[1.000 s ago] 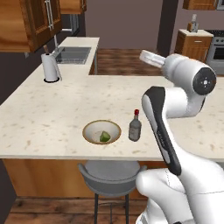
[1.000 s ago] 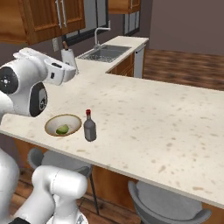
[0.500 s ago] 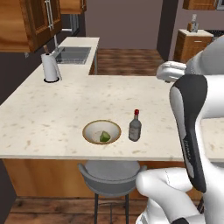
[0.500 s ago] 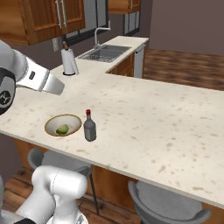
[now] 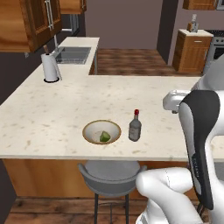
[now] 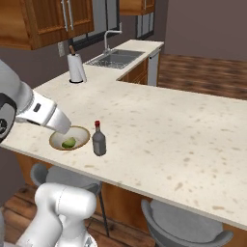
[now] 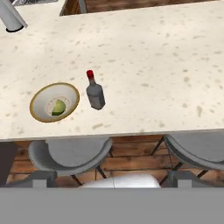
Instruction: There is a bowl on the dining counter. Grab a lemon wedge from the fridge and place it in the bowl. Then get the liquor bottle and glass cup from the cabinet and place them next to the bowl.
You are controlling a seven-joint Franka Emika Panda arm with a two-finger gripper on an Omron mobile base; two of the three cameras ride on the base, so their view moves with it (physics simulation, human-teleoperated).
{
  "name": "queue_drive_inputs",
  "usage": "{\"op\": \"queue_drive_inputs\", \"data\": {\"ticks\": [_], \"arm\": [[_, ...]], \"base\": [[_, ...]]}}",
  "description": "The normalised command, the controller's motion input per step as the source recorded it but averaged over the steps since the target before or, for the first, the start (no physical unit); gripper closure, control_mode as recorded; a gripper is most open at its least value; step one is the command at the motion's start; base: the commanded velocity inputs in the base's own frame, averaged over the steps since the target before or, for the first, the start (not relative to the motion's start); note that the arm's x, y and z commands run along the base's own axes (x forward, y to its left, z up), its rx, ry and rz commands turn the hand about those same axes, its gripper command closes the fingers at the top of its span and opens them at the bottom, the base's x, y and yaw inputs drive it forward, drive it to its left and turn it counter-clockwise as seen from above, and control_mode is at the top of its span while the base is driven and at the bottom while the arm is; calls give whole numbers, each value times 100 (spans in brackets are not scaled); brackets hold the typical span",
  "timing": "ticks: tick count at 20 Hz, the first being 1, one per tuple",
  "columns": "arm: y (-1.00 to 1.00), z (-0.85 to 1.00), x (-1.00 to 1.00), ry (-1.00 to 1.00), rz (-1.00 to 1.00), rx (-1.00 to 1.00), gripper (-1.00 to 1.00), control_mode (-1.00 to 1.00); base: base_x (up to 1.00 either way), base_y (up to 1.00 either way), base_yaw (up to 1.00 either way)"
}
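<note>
Jaws spread wide, empty. Lemon wedge (image 7: 58, 107) in bowl (image 7: 43, 114); liquor bottle (image 7: 95, 93) upright just beside, on dining counter (image 7: 166, 65).

Speckled beige bench (image 5: 52, 118), lightly loaded.
Carries a bowl (image 5: 101, 132) with a lemon wedge (image 5: 104, 137) near the front edge, a liquor bottle (image 5: 135, 126) upright just beside it, a paper towel roll (image 5: 50, 67) far back by the sink (image 5: 72, 55).
</note>
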Motion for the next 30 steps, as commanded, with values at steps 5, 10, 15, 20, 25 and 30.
{"op": "queue_drive_inputs", "data": {"ticks": [5,10,15,20,25,30], "arm": [[0,-22,18,-14,3,-4,-100,-100],[0,-13,22,-3,0,-4,-100,-100],[-1,-1,0,0,0,0,-100,100],[0,0,0,0,0,0,-100,100],[0,0,0,0,0,0,-100,100],[0,0,0,0,0,0,-100,100]], "base": [[0,0,0],[0,0,0],[-55,-13,-2],[-100,-57,-17],[-96,-98,-20],[-49,-100,-12]]}}
